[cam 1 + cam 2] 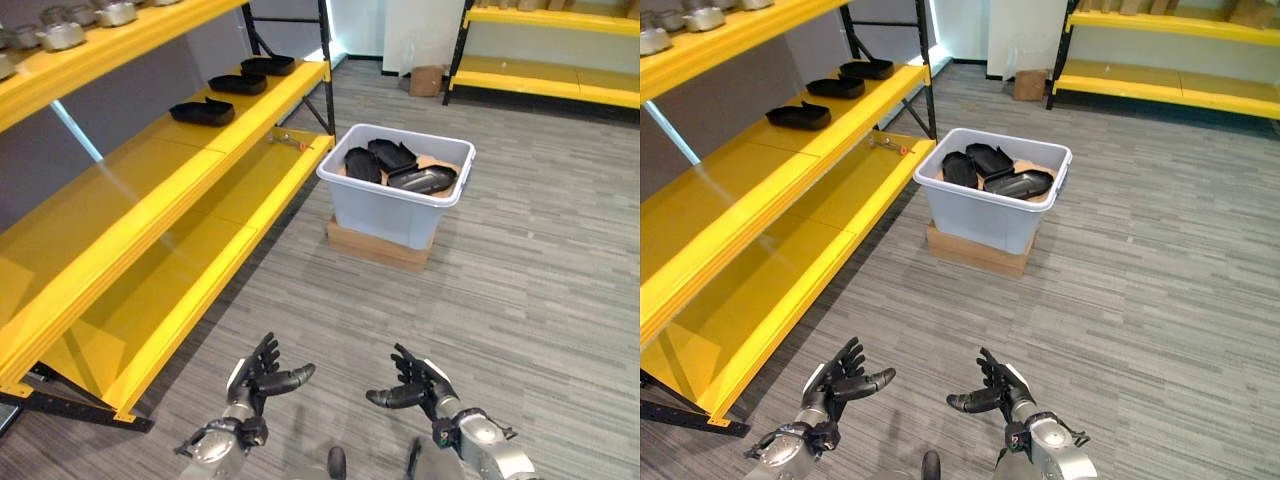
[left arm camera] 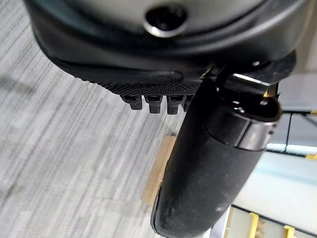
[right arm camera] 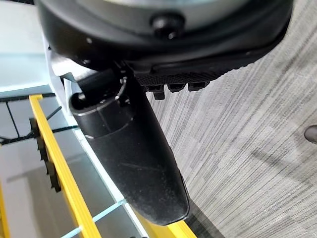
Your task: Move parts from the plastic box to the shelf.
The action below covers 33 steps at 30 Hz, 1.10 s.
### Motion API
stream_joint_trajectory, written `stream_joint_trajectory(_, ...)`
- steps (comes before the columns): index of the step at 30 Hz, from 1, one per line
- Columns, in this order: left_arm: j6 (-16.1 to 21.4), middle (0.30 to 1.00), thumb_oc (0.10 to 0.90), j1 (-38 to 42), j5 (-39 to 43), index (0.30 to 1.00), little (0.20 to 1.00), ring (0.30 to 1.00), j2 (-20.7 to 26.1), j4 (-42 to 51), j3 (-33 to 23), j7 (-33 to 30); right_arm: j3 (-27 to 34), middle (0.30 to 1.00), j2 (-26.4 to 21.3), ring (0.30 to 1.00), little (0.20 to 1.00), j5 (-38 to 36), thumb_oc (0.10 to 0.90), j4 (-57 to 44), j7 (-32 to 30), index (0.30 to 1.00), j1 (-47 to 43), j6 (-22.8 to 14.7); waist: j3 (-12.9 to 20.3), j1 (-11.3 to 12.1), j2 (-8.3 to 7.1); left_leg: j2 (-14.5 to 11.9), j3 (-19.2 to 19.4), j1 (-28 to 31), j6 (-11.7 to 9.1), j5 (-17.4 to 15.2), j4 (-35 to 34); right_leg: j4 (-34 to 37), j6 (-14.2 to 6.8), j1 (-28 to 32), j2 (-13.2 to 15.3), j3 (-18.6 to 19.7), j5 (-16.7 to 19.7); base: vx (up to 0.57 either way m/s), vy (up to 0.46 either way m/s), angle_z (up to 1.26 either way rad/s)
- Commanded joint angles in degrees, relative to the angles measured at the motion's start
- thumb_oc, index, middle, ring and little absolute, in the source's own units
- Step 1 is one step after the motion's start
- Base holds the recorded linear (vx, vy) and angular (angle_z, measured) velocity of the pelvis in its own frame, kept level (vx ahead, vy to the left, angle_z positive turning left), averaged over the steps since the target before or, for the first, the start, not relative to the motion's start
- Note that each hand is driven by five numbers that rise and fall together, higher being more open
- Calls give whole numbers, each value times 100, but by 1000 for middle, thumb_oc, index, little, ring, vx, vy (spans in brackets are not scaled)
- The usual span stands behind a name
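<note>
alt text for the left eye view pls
Both robot hands, left hand and right hand, hang open and empty low over grey carpet. Ahead, a plastic box holds black parts; three more parts lie on the yellow shelf at left.

1. We see a pale grey plastic box [image 1: 392,205], open-topped, upright on a flat brown cardboard base on the floor, just off the far end of the shelf.
2. Inside the box we see several black shell-like parts [image 1: 400,166], piled loosely and overlapping on a brown liner; the exact count is hard to tell.
3. The yellow shelf [image 1: 190,175] runs along the left, with stacked levels on a dark frame.
4. On its middle level we see three black parts [image 1: 202,112] already lying in a row, apart from each other, toward the far end.
</note>
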State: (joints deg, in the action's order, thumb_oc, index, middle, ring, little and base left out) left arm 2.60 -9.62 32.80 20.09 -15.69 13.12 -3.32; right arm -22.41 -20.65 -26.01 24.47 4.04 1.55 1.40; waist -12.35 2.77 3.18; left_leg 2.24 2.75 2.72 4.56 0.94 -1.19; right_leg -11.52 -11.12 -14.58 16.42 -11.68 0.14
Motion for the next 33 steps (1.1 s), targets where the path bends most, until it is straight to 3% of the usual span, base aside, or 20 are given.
stream_joint_trajectory(1, 525, 1000, 900, 234, -281, 1000, 1000, 1000, 102, 448, -163, 115, 68, 1000, 149, 1000, 1000, -159, 900, -260, -51, 1000, -575, -507, 437, -7, -254, -98, -354, 783, -401, -612, -193, 1051, -119, -164, 1, -5, 1590, 313, -105, 5)
stream_joint_trajectory(2, 534, 1000, 900, 244, -335, 1000, 1000, 1000, 99, 456, -200, 118, 53, 1000, 182, 1000, 1000, -136, 900, -258, -65, 1000, -613, -497, 454, -17, -292, -156, -385, 917, -460, -710, -235, 1201, -179, -145, -13, -2, 1644, 441, -144, 13)
stream_joint_trajectory(3, 526, 1000, 900, 184, -368, 1000, 1000, 1000, 87, 467, -222, 158, 75, 1000, 212, 1000, 1000, -162, 900, -252, -53, 1000, -531, -489, 586, -24, -360, -245, -459, 1059, -507, -815, -264, 1273, -105, -6, -130, -54, 1551, 450, -143, 32)
stream_joint_trajectory(6, 528, 1000, 900, 206, -348, 1000, 1000, 1000, 81, 494, -201, 144, 99, 1000, 185, 1000, 1000, -250, 900, -260, -66, 1000, -547, -510, 708, -63, -333, -419, -549, 1131, -537, -866, -277, 1033, -54, -47, -238, -158, 1461, 269, -106, 47)
stream_joint_trajectory(8, 518, 1000, 900, 315, -307, 1000, 1000, 1000, 142, 471, -168, 111, 124, 1000, 151, 1000, 1000, -339, 900, -329, -103, 1000, -580, -558, 792, -154, -270, -745, -665, 1108, -633, -894, -185, 690, 129, -204, -466, -289, 1106, 319, -152, 33)
stream_joint_trajectory(11, 519, 1000, 900, 357, -297, 1000, 1000, 1000, 185, 491, -163, 100, 115, 1000, 129, 1000, 1000, -385, 900, -354, -112, 1000, -569, -577, 859, -189, -250, -955, -678, 1090, -706, -839, 3, 452, 222, -218, -577, -413, 880, 238, -114, 8)
stream_joint_trajectory(12, 513, 1000, 900, 388, -296, 1000, 1000, 1000, 203, 474, -150, 80, 114, 1000, 131, 1000, 1000, -419, 900, -325, -119, 1000, -563, -585, 879, -205, -256, -1058, -679, 1014, -764, -752, 195, 438, 271, -166, -661, -420, 794, 260, -153, 8)
stream_joint_trajectory(13, 516, 1000, 900, 387, -263, 1000, 1000, 1000, 226, 527, -154, 73, 79, 1000, 133, 1000, 1000, -477, 900, -319, -135, 1000, -540, -607, 882, -170, -295, -1158, -647, 799, -876, -422, 814, 514, 379, 53, -850, -446, 637, 260, -154, 11)
stream_joint_trajectory(14, 515, 1000, 900, 385, -262, 1000, 1000, 1000, 227, 529, -154, 73, 78, 1000, 133, 1000, 1000, -477, 900, -319, -135, 1000, -540, -608, 883, -174, -290, -1164, -655, 784, -879, -437, 841, 521, 382, 58, -856, -454, 640, 330, -212, 12)
stream_joint_trajectory(15, 511, 1000, 900, 323, -220, 1000, 1000, 1000, 252, 602, -181, 54, 38, 1000, 110, 1000, 1000, -533, 900, -339, -136, 1000, -575, -638, 784, 4, -364, -1099, -700, 269, -931, 141, 2019, 667, 568, 366, -1052, -427, 550, 204, -173, 3)
stream_joint_trajectory(16, 519, 1000, 900, 297, -212, 1000, 1000, 1000, 280, 660, -194, 63, 39, 1000, 89, 1000, 1000, -567, 900, -391, -123, 1000, -584, -660, 686, 120, -492, -920, -831, -62, -920, 430, 2675, 776, 652, 507, -1048, -401, 522, 196, -169, -5)
stream_joint_trajectory(17, 517, 1000, 900, 298, -211, 1000, 1000, 1000, 284, 663, -193, 62, 42, 1000, 91, 1000, 1000, -567, 900, -391, -122, 1000, -585, -659, 684, 113, -486, -922, -848, -103, -922, 406, 2740, 778, 654, 503, -1051, -412, 528, 105, -139, -42)
stream_joint_trajectory(18, 506, 1000, 900, 313, -286, 1000, 1000, 1000, 358, 734, -169, 77, 37, 1000, 11, 1000, 1000, -557, 900, -459, -135, 1000, -595, -672, 528, 256, -602, -799, -910, -599, -870, 608, 3410, 896, 763, 717, -1099, -418, 409, 98, -113, -52)
stream_joint_trajectory(19, 494, 1000, 900, 332, -328, 1000, 1000, 1000, 398, 776, -145, 83, 62, 1000, -2, 1000, 1000, -559, 900, -455, -172, 1000, -602, -678, 477, 287, -654, -874, -820, -843, -836, 633, 3441, 937, 791, 803, -1106, -447, 355, 165, -136, -48)
stream_joint_trajectory(21, 478, 1000, 900, 344, -368, 1000, 1000, 1000, 448, 820, -99, 107, 127, 1000, -31, 1000, 1000, -594, 900, -467, -244, 1000, -608, -700, 342, 414, -734, -959, -539, -1335, -782, 311, 3093, 1003, 776, 1043, -1116, -437, 239, 125, -45, 1)
stream_joint_trajectory(24, 489, 1000, 900, 331, -426, 1000, 1000, 1000, 523, 818, -54, 133, 187, 1000, -37, 1000, 1000, -594, 900, -468, -274, 1000, -577, -737, 334, 439, -804, -1034, -310, -1575, -771, 193, 2419, 1049, 742, 1159, -1109, -395, 141, 189, 68, 29)
stream_joint_trajectory(25, 479, 1000, 900, 297, -536, 1000, 1000, 1000, 559, 783, -26, 142, 217, 1000, -37, 1000, 1000, -556, 900, -454, -275, 1000, -541, -741, 351, 513, -757, -1110, -237, -1689, -832, 359, 1463, 1107, 709, 1340, -1184, -327, 36, 316, 197, -5)
stream_joint_trajectory(28, 474, 1000, 900, 263, -642, 1000, 1000, 1000, 559, 742, -71, 141, 241, 1000, -19, 1000, 1000, -443, 900, -355, -270, 1000, -513, -752, 399, 678, -551, -1236, -504, -1767, -1084, 1221, 51, 1184, 654, 1697, -1366, -178, -186, 341, 252, -13)
stream_joint_trajectory(33, 507, 1000, 900, 167, -682, 1000, 1000, 1000, 574, 689, -123, 171, 243, 1000, 103, 1000, 1000, -402, 900, -384, -150, 1000, -335, -687, 600, 692, -577, -1159, -527, -1506, -1003, 1049, 38, 1090, 560, 1886, -1274, -92, -322, 214, 203, -57)
